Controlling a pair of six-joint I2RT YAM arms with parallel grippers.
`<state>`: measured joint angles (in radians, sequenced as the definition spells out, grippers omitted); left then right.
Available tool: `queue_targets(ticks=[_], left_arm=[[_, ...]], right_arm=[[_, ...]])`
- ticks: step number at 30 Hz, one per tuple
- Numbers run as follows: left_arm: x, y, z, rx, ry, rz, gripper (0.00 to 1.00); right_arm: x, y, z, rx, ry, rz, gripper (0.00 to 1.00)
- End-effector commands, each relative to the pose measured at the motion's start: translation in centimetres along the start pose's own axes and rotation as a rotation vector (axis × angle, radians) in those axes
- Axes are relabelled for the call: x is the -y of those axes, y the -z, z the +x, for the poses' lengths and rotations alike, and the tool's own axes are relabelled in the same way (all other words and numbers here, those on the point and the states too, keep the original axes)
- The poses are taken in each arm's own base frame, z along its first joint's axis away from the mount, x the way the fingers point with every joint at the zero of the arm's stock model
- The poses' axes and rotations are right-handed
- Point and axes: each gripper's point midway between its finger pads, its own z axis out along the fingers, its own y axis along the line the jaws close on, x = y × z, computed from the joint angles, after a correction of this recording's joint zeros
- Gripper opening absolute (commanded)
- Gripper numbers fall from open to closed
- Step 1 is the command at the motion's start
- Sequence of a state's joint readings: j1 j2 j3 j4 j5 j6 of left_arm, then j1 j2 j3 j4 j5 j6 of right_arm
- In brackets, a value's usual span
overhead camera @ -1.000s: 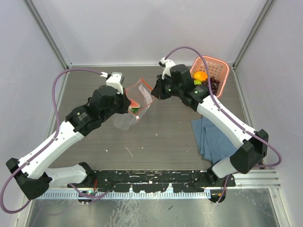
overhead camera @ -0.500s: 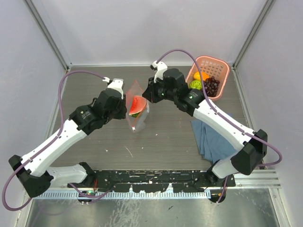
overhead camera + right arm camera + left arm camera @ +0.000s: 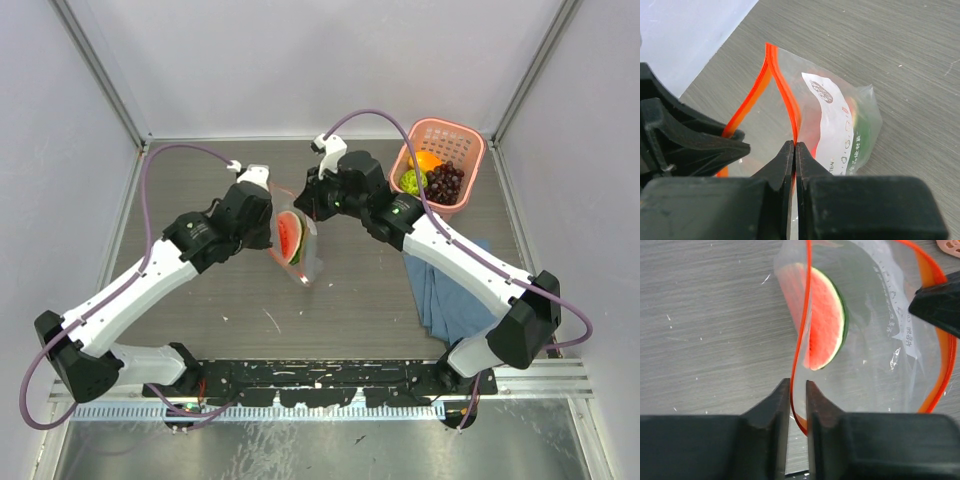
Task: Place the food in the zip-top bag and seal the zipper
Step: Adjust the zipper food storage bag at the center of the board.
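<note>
The left fingers (image 3: 786,390) were narrowed to a slit, closing on one lip of the zipper (image 3: 801,340); the zip-top bag (image 3: 305,250) hung between the two arms over the middle of the desk (image 3: 350,300), clear and crinkly with a white printed patch, its red-orange strip bowed open in a loop; inside, a watermelon slice (image 3: 289,237) stood on edge, red flesh and green rind; the right fingers (image 3: 790,150) were almost closed, clamping the opposite lip; at the far right the pink basket (image 3: 465,135) held the orange-yellow fruit (image 3: 425,160), green round fruit (image 3: 410,181) and grape bunch (image 3: 446,182); nearer lay a folded blue cloth (image 3: 445,290)
</note>
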<state>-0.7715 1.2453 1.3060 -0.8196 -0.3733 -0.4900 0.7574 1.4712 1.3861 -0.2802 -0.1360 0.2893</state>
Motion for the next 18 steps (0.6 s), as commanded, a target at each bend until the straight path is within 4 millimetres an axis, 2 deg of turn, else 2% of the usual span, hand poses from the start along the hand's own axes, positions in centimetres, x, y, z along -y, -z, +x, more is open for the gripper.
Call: queue_targets(ticks=[1,3,6,10,11,18], left_arm=[[-0.5,1.8,-2.0,0.04,0.025,-0.022,0.11],[-1.1,2.6,-2.8,0.057,0.007,-0.043,0.01],[-2.5,4.0,-4.3,0.087,-0.05,-0.103,0.0],[-3.1,5.4,-6.0,0.107,-0.124,-0.123,0.0],[-2.8,4.6,-5.9,0.082,-0.154,-0.131,0.0],[-2.6,3.0,-5.5,0.034,-0.273,-0.144,0.0]], right_arm=[[0.5,0.5,-3.0,0.114,0.052,0.054,0.02],[2.1,0.5,-2.4,0.091,0.072,0.131,0.02],[3.7,0.7,-1.8,0.071,0.099,0.205,0.02],[4.2,1.0,-2.1,0.075,0.108,0.232,0.02],[4.1,1.0,-2.1,0.074,0.109,0.226,0.03],[3.6,-0.1,-1.1,0.034,0.09,0.189,0.05]])
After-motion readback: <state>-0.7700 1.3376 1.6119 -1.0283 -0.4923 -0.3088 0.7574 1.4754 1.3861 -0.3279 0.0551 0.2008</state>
